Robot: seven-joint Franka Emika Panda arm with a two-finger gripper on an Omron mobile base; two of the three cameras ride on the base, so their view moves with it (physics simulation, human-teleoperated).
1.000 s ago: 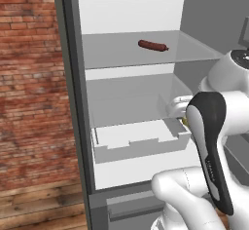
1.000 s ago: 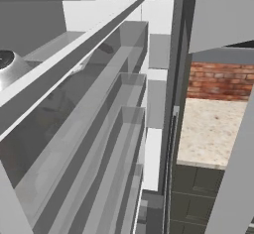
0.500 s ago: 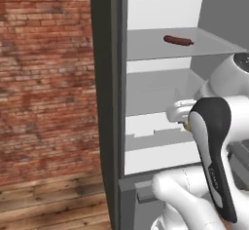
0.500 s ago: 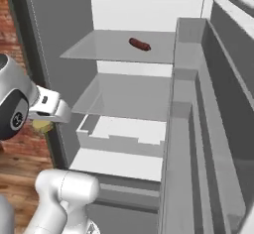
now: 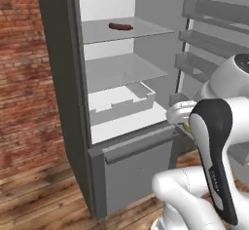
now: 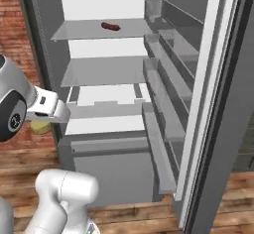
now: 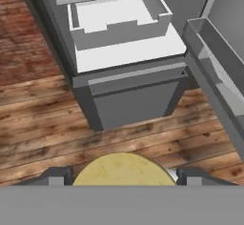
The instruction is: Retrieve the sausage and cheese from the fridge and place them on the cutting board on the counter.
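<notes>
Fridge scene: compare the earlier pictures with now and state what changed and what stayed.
The whole picture shifted because the base drove, swinging back from the fridge. The gripper still holds the cheese; none was let go. The sausage stays on the top shelf, door open.

Red-brown sausage [image 5: 120,27], yellowish cheese [image 7: 123,169], grey fridge [image 5: 63,87] w/ white interior.

The robot's glossy white arm [image 5: 194,195] is made of thick rounded segments. In the left base view, 1 long black panel [image 5: 214,151] with rounded ends runs along the upper segment, and a small grey marking is printed low on it. In the right base view, a dark round joint cap [image 6: 12,116] has a small white ring mark, beside a boxy white hand piece [image 6: 47,109] with dark dots.
</notes>
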